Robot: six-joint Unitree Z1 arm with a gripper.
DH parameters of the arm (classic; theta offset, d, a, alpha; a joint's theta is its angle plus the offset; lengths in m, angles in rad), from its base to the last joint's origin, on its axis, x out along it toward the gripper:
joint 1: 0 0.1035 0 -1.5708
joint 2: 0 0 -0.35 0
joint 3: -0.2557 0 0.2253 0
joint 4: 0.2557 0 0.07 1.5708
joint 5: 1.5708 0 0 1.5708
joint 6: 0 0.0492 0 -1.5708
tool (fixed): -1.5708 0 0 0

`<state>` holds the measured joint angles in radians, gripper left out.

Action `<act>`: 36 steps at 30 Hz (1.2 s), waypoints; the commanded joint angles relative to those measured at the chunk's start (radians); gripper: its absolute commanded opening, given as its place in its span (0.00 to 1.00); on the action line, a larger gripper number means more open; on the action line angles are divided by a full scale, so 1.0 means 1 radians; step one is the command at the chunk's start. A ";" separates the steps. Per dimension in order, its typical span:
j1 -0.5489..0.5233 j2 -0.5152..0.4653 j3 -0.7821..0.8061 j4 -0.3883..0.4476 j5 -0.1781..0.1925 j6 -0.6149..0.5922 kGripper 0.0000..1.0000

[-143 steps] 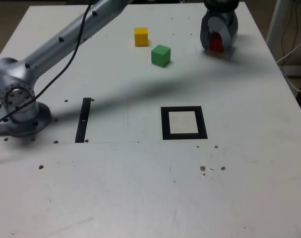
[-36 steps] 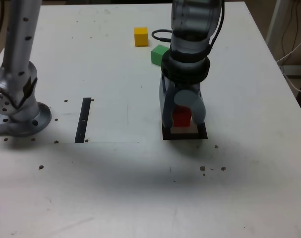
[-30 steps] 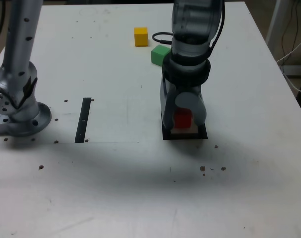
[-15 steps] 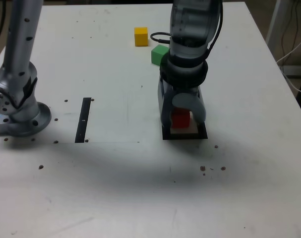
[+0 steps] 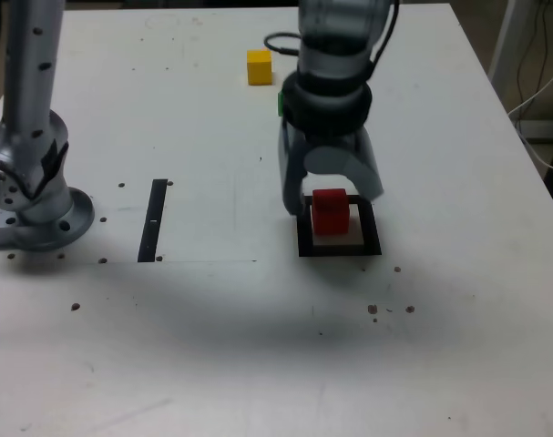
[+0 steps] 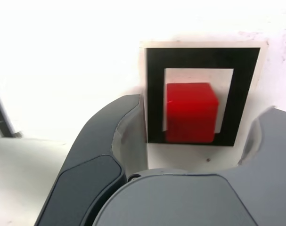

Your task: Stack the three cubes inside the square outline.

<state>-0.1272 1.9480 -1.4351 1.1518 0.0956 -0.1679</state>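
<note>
The red cube (image 5: 330, 211) rests on the table inside the square outline (image 5: 303, 238), apart from the fingers. My gripper (image 5: 332, 193) hangs just above and behind it, open, with one finger on either side of the cube. In the wrist view the red cube (image 6: 190, 112) stands on the white centre of the square outline (image 6: 154, 94), between the dark fingers (image 6: 110, 141) without touching them. The yellow cube (image 5: 259, 66) lies at the far side of the table. Only a sliver of the green cube (image 5: 281, 102) shows behind my wrist.
A narrow black strip (image 5: 153, 218) lies flat to the exterior view's left of the outline. The arm's base (image 5: 35, 196) stands at the left edge. Cables (image 5: 540, 82) hang beyond the table's right edge.
The jaws have spread apart and let go of the red cube. The gripper has risen and drawn back a little, while the cube stays in the outline.
</note>
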 commanded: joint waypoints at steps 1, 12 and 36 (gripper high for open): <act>0.000 -0.025 -0.011 0.022 0.007 0.011 0.99; 0.053 -0.104 -0.008 0.064 0.008 0.113 0.99; 0.565 -0.127 -0.092 0.140 0.019 0.526 0.99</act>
<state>0.4177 1.8105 -1.5175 1.2899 0.1098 0.3445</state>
